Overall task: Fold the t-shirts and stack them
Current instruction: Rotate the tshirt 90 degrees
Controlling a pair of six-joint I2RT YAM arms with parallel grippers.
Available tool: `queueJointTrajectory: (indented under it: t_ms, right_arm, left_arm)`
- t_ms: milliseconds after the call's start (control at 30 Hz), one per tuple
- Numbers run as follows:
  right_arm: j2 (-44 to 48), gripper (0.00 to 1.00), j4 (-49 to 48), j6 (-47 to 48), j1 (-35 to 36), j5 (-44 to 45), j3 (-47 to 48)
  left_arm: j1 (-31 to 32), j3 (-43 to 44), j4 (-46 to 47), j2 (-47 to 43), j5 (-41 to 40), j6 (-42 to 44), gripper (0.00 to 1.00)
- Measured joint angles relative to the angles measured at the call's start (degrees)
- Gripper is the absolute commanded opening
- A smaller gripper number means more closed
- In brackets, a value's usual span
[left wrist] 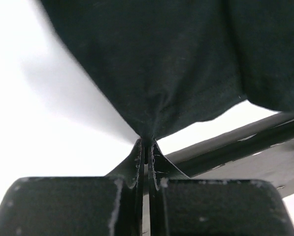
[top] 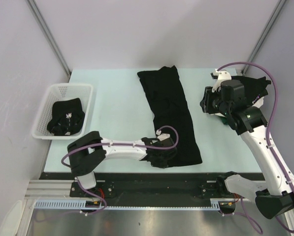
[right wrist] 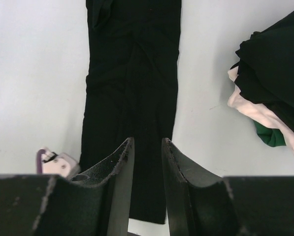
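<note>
While basket (top: pixel 42 129) holds black shirt (top: pixel 65 116), left pincer (top: pixel 159 160) pinching t-shirt (top: pixel 169 105)

A pale mint-green table (top: pixel 117 98) spreads out beneath and beyond the left pincer (top: pixel 160 160), matte and evenly lit, with only soft shadows. On the near side of that pincer a black strip (top: pixel 151 179) edges the table, followed by a brushed metal plate (top: pixel 151 221) with a dull sheen. Far ahead of both pincers rises a plain white back wall (top: pixel 156 29). Grey metal posts (top: pixel 48 35) slant at its corners, joining white side walls (top: pixel 14 98), one left of the left pincer, the other right of the right pincer (top: pixel 207 104).
</note>
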State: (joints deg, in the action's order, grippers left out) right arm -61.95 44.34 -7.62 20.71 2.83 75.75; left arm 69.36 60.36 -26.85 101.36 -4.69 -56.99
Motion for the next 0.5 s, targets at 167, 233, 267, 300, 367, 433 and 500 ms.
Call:
queueJointTrajectory:
  t_ms: [167,233,267,300,367,433,500]
  right_arm:
    - [0.0,0.33,-0.3,0.2,0.0,0.4,-1.2]
    - [0.0,0.31,-0.3,0.2,0.0,0.4,-2.2]
    - [0.0,0.27,-0.3,0.2,0.0,0.5,-2.7]
    - [0.0,0.24,-0.2,0.2,0.0,0.6,-3.2]
    - [0.2,0.2,-0.3,0.2,0.0,1.0,-4.5]
    - [0.4,0.25,-0.1,0.2,0.0,2.1,-6.3]
    - [0.7,0.42,0.0,0.2,-0.1,3.4,-8.2]
  left_arm:
    - [0.4,-4.8,-3.8,-4.9,-1.6,-1.0,0.0]
    - [0.5,-6.6,-5.9,-6.8,-2.4,-1.5,0.0]
    - [0.6,-6.8,-6.2,-7.0,-2.5,-1.5,0.0]
    - [0.7,-7.3,-6.6,-7.6,-2.7,-1.6,0.0]
    - [0.9,-8.3,-7.6,-8.7,-2.8,-1.8,0.0]
    - [1.2,-9.3,-9.0,-9.7,-3.1,-2.1,0.0]
    - [1.6,-9.8,-10.2,-10.3,-3.4,-2.3,0.0]
